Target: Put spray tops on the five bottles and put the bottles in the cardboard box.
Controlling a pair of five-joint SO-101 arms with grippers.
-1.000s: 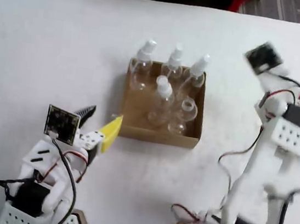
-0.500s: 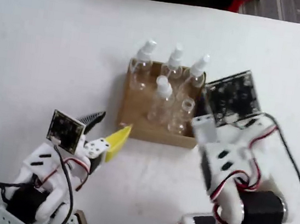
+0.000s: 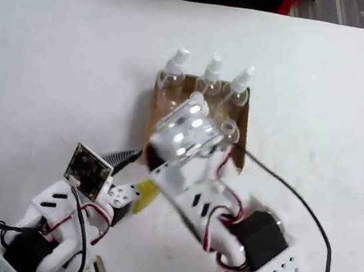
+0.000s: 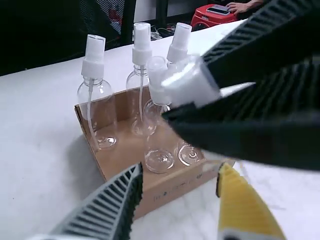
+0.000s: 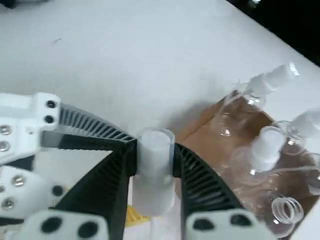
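Observation:
The cardboard box (image 3: 160, 87) holds three capped bottles (image 3: 211, 69) along its back. A fourth capped bottle (image 4: 160, 150) and an uncapped bottle (image 3: 228, 129) stand in front. My right gripper (image 5: 154, 150) is shut on a white spray top (image 5: 152, 165), held above the box's front edge near the left arm. The left wrist view has that spray top (image 4: 182, 85) hanging before the bottles. My left gripper (image 3: 138, 174) is open just in front of the box (image 4: 115, 155), its yellow finger (image 4: 240, 205) and black finger (image 4: 115, 205) spread wide.
The right arm (image 3: 225, 215) stretches diagonally across the box's front right corner, and its wrist camera (image 3: 182, 133) covers part of the box. White table (image 3: 58, 59) lies open to the left, right and behind the box.
The right arm swung in from the far right and now lies over the box with the spray top. The left arm shifted slightly right and back toward its base.

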